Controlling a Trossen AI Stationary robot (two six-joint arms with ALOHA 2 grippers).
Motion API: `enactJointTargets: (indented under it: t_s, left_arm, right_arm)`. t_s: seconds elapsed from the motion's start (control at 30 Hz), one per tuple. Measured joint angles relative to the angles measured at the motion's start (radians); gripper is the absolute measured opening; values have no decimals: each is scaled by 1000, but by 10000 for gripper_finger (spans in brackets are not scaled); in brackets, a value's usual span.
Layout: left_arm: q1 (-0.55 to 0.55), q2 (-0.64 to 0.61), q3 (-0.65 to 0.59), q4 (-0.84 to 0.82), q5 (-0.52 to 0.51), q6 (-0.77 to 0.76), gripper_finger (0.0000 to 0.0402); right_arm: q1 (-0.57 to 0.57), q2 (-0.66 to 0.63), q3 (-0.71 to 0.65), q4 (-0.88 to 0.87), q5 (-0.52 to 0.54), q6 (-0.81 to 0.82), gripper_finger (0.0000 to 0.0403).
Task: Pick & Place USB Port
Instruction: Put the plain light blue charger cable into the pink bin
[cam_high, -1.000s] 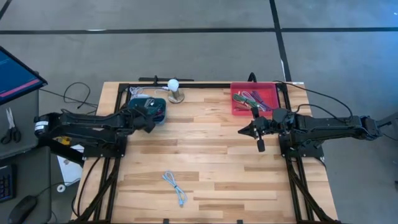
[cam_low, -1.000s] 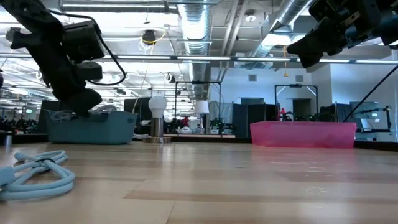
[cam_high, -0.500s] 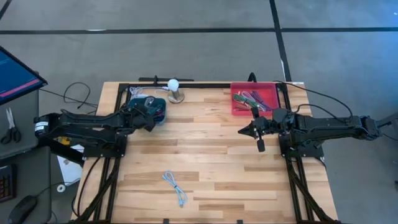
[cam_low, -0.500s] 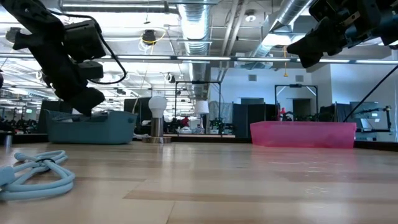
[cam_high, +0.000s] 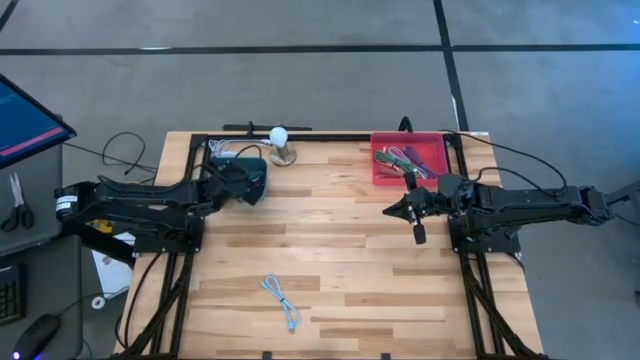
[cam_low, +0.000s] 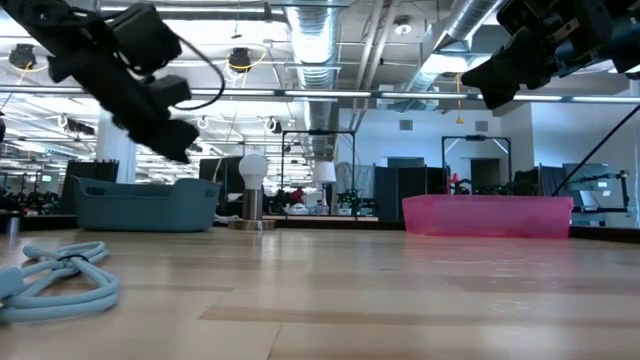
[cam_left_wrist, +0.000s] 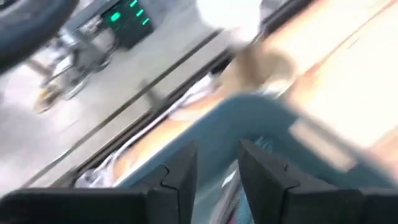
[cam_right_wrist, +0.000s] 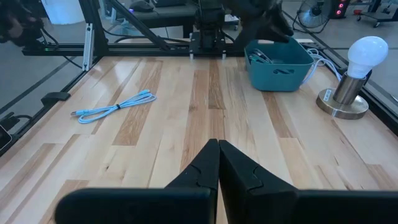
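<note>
I see my left gripper, dark fingers apart, over the rounded teal plastic bin; right gripper pressed together above planked wood.

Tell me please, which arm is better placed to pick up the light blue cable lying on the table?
Probably the left. The left gripper, open, hangs over the teal bin, on the same side as the blue cable. The right gripper is shut, beside the red bin.

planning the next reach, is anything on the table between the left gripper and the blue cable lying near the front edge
Nothing visible. The left gripper hangs above the teal bin at the back left; the blue cable lies alone toward the front, with only bare table between them. The bulb lamp and the red tray sit at the back, off that line.
</note>
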Motion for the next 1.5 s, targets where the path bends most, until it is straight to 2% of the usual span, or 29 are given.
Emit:
enactJointTargets:
  t_s: [0.13,0.37,0.47,0.6,0.7,0.87,1.03,1.27,1.5]
  left_arm:
    - [-8,0,0,160,166,17,115]
    - [-87,0,0,233,701,-30,106]
    - [-156,0,0,255,815,-137,92]
    - [-281,0,0,378,835,-164,69]
    - [-361,0,1,536,825,-82,51]
    - [-436,21,71,531,739,37,29]
    - [-438,155,189,383,729,59,17]
    - [-419,407,431,100,729,195,10]
    - [-446,506,630,-166,710,244,7]
  right_arm:
    - [0,0,0,0,0,0,0]
    - [0,0,0,0,0,0,0]
    - [0,0,0,0,0,0,0]
    - [0,0,0,0,0,0,0]
    - [0,0,0,0,0,7,0]
    - [0,0,0,0,0,8,0]
    - [0,0,0,3,0,8,0]
    - [0,0,0,2,0,8,0]
    - [0,0,0,-8,0,9,0]
